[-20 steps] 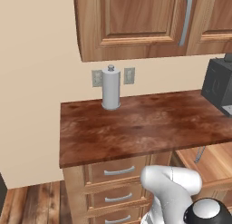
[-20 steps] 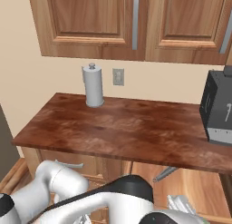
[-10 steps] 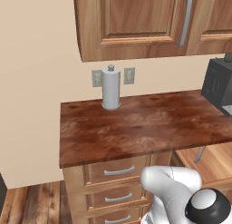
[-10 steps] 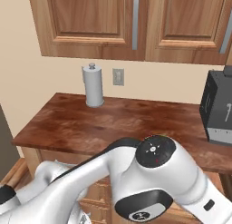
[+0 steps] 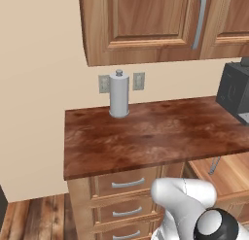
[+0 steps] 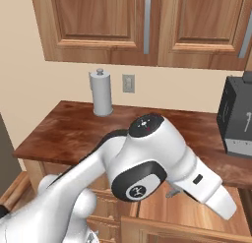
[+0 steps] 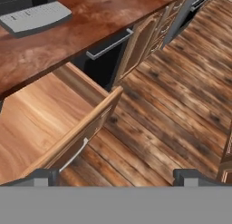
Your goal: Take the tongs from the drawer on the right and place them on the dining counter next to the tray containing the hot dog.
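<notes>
Over the open drawer [image 7: 54,123], gripper [image 7: 116,175] with jaws spread wide and empty; tongs look like the slim grey piece at the drawer's back [image 5: 214,164], so swing the hand inward and align along them before descending.

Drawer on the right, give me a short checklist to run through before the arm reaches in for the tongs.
1. Drawer pulled open: ok.
2. Hand open, nothing between its fingertips: ok.
3. Tongs sighted: cannot tell. A slim grey piece lies in the drawer, too small to name.
4. Hand aimed into the drawer: not ok. The hand view centres on the drawer's front edge and the floor beyond it.
5. Way down into the drawer free: ok, by the hand view.
</notes>
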You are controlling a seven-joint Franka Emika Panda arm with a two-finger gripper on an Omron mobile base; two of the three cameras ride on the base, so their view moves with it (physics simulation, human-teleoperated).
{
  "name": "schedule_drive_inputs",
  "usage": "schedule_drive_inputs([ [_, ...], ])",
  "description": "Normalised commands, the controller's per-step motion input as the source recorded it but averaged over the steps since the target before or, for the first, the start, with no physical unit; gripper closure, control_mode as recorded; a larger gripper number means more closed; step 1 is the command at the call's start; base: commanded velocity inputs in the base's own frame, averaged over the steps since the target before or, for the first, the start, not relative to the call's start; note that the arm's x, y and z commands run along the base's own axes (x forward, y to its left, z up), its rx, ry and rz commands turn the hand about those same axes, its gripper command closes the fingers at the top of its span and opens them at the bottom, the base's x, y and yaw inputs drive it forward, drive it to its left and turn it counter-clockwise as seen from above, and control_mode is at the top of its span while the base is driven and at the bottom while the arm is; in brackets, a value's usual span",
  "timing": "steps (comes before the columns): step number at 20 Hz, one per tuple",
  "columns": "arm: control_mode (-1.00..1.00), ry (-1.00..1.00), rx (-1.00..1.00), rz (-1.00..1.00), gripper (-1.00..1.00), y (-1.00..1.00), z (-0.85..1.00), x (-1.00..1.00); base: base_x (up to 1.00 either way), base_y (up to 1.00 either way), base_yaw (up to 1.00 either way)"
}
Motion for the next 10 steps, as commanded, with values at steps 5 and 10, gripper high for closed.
schedule_drive_inputs([
  [5, -1.0, 0.0, -0.01, 0.0, -1.0, 0.54, 0.0, 0.09, 0.0, 0.0, 0.0],
  [10, -1.0, 0.04, 0.0, -0.01, -1.0, 0.6, 0.04, 0.16, 0.0, 0.0, 0.0],
])
